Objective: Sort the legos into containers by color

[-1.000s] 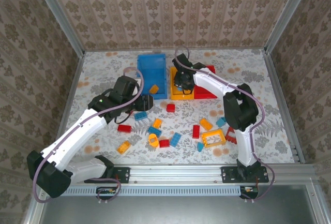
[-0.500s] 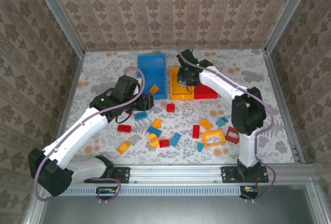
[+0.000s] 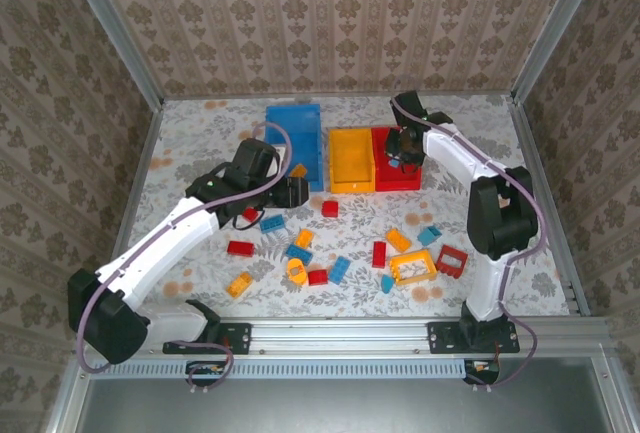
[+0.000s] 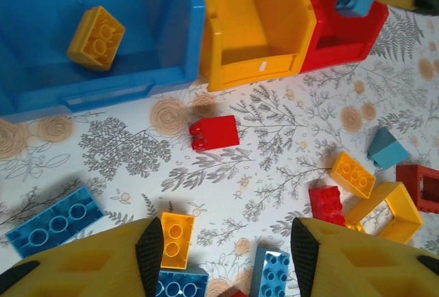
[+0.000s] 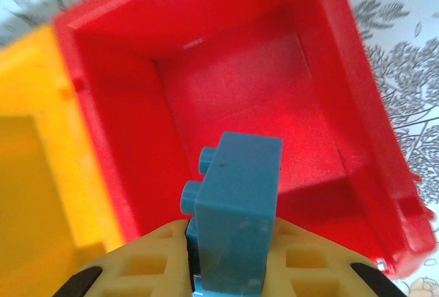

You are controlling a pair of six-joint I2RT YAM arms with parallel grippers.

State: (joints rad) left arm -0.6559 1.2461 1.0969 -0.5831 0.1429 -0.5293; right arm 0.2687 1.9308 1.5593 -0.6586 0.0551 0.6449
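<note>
Right tool point(image 5: 232, 259) is clamped on a blue brick point(image 5: 236, 194), pinching it across its studded face and its underside, above the red bin point(image 5: 374, 146) at the right end of the row. By colour it belongs in the blue bin point(image 3: 295, 131) at the left end, past the yellow bin point(image 3: 352, 161). Left tool point(image 4: 223, 245) hangs spread and empty over loose bricks point(image 4: 214, 132) on the table point(image 4: 288, 139). Such bricks look light, stiff and slick, so they are best gripped across flat opposing walls, not the studs.
</note>
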